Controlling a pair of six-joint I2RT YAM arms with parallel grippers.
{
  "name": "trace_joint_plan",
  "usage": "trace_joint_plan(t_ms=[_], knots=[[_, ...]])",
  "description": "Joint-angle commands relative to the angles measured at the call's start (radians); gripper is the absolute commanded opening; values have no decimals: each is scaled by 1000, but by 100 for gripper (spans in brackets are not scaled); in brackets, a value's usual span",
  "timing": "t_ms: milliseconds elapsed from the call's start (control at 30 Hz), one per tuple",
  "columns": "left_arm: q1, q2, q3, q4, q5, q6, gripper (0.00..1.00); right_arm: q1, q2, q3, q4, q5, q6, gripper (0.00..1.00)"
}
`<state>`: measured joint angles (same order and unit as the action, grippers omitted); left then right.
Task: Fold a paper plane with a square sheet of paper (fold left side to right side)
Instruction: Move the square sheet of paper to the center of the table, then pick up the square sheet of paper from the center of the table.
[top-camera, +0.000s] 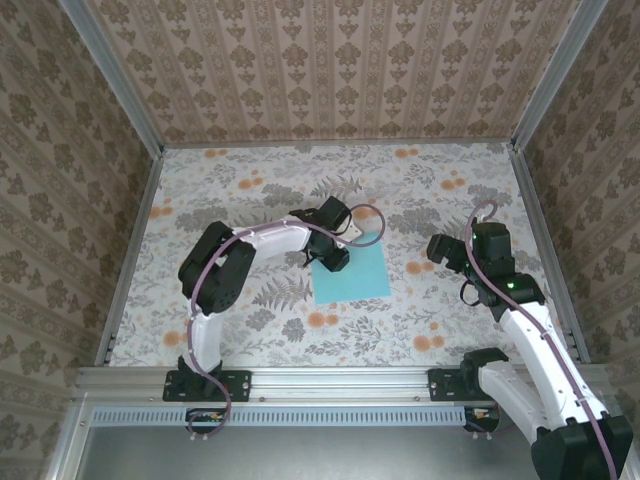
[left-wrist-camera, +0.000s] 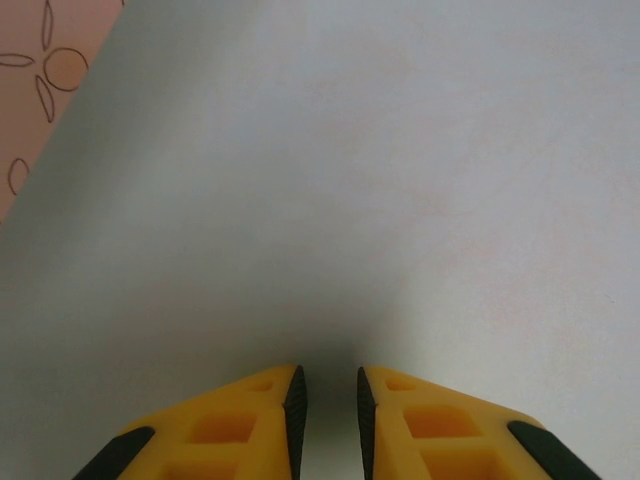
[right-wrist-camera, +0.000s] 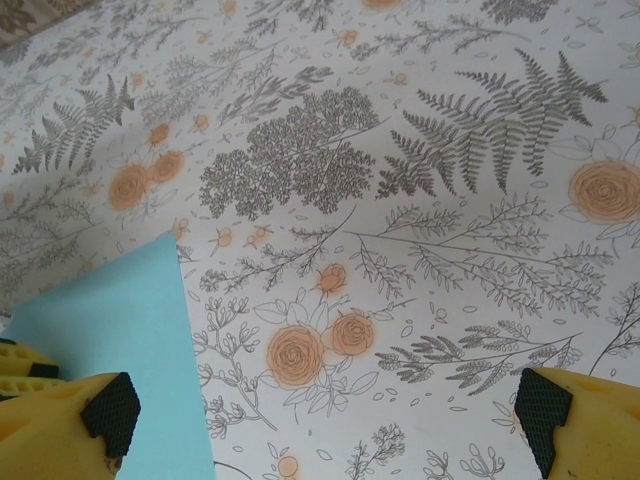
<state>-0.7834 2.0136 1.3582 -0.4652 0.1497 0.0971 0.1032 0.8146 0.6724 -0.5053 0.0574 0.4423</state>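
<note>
The square sheet of paper (top-camera: 355, 275) lies flat on the flowered table, light cyan-blue, a little right of centre. My left gripper (top-camera: 333, 257) is down over its upper left corner. In the left wrist view the pale paper (left-wrist-camera: 350, 200) lies right under the yellow fingers, and the left gripper (left-wrist-camera: 328, 385) has its jaws a narrow gap apart with nothing between them. My right gripper (top-camera: 446, 250) hovers to the right of the sheet, off it. In the right wrist view the right gripper (right-wrist-camera: 328, 415) stands wide open over the tablecloth, with the paper's edge (right-wrist-camera: 110, 320) by its left finger.
The flowered tablecloth (top-camera: 250, 200) covers the whole work area, bounded by patterned walls and metal corner posts (top-camera: 150, 140). A metal rail (top-camera: 330, 380) with both arm bases runs along the near edge. Bare cloth lies left of and behind the sheet.
</note>
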Motion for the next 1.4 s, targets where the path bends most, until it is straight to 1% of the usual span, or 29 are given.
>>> trace_joint_plan(t_ms=[0,67,167,300,400,533,633,700,833,1000,1167,1367], knots=[[14,-7,16,-42,9,35,27,8,30,23,-16,-44,11,100],[16,-42,14,-47,23,27,30,13,58,22,1,-62,21,100],[30,-119,-14,-31,63,-9,37,43,120,28,35,-71,33,100],[61,-239,-97,9,127,-121,45,121,249,66,69,-42,42,100],[85,-306,-180,49,192,-259,47,194,376,130,70,16,47,100],[104,-352,-307,133,295,-452,47,264,567,235,80,34,67,100],[106,-363,-383,215,338,-549,47,304,705,297,103,38,81,100],[105,-357,-414,257,351,-584,47,325,776,339,114,32,87,100],[106,-334,-432,264,345,-608,47,365,903,435,94,32,88,100],[105,-307,-438,246,310,-608,46,396,1001,497,80,32,98,100],[105,-271,-441,238,296,-607,45,412,1051,509,73,24,109,100],[103,-244,-447,234,280,-605,42,427,1073,497,73,-18,118,100]])
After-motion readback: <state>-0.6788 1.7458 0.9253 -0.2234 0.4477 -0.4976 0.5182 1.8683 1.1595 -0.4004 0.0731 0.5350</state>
